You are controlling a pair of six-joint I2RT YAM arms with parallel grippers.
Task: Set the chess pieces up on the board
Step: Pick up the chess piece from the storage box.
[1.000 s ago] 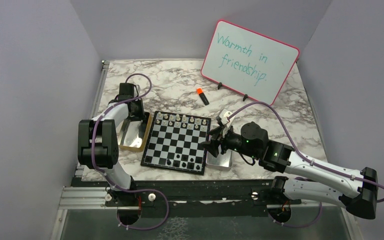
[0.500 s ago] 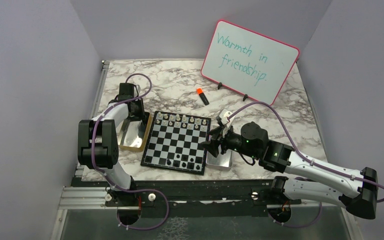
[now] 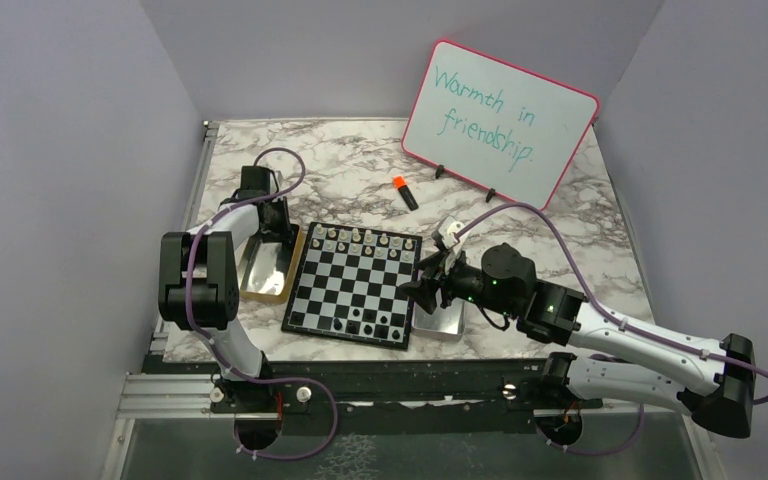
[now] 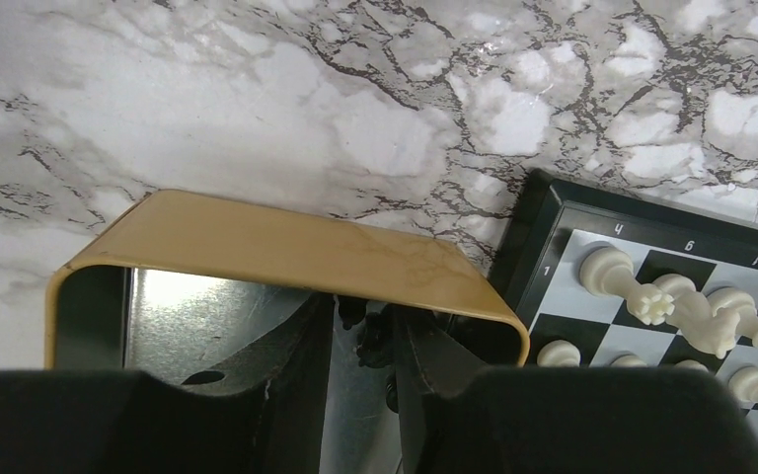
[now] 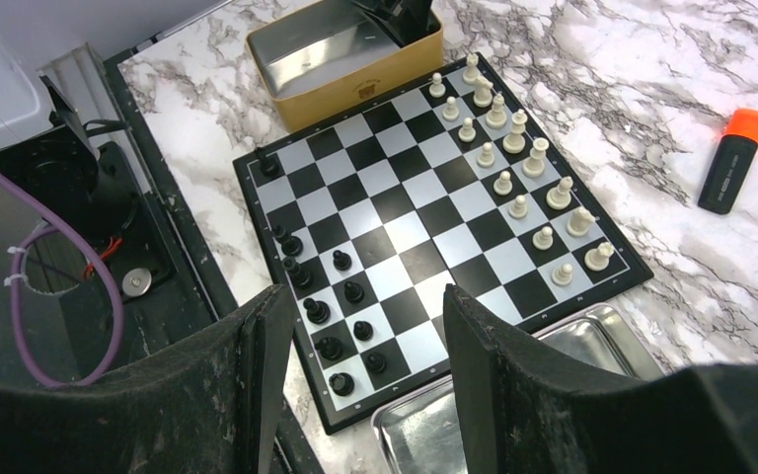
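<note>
Reaching into the gold metal tray (image 4: 257, 247), we are holding our left tool (image 4: 362, 318) narrowly apart around a tiny black chess piece (image 4: 371, 344) near the small black-and-silver checked board (image 5: 395, 202), and we cannot tell whether it is pinching. We are favouring a square pinch and a straight lift over the tray wall; our right tool (image 5: 365, 296) is hovering wide apart, empty.
</note>
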